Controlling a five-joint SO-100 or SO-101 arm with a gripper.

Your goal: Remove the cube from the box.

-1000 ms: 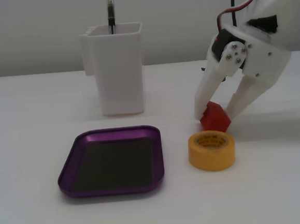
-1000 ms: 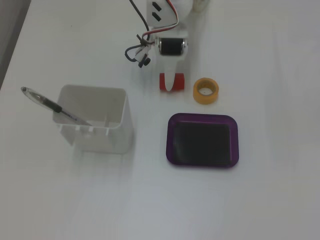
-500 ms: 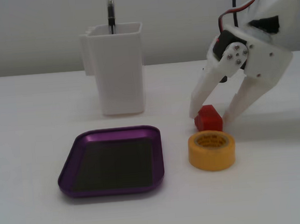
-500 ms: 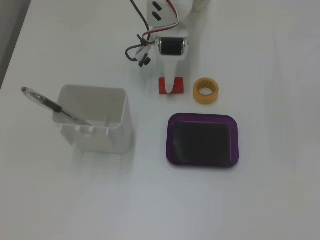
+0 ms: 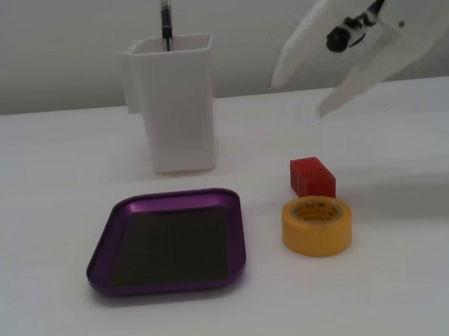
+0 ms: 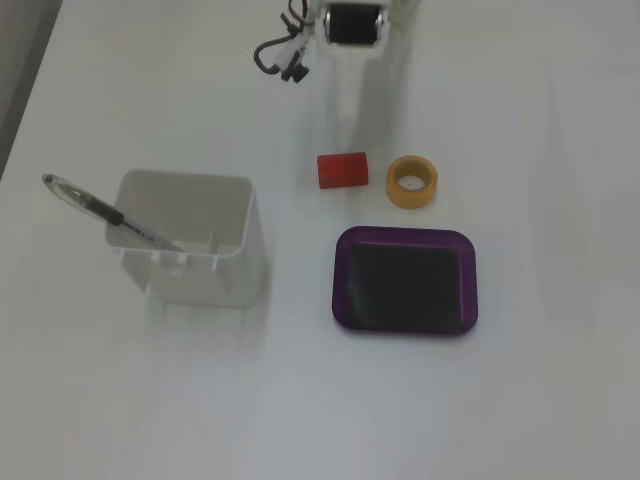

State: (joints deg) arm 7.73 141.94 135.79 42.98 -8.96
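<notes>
The red cube [image 5: 311, 177] lies on the white table just behind the yellow tape roll, outside the box; it also shows in a fixed view [image 6: 343, 169]. The purple box [image 5: 99, 259] sits at the front left with nothing on its dark bottom, and shows from above too [image 6: 342, 300]. My white gripper [image 5: 297, 100] hangs in the air at the upper right, above and behind the cube, its jaws spread apart and holding nothing. From above the gripper shows at the top edge.
A yellow tape roll [image 5: 317, 224] lies right of the box, also seen from above [image 6: 412, 181]. A tall white container [image 5: 174, 102] holding a pen [image 5: 165, 21] stands behind the box, and shows from above [image 6: 190, 240].
</notes>
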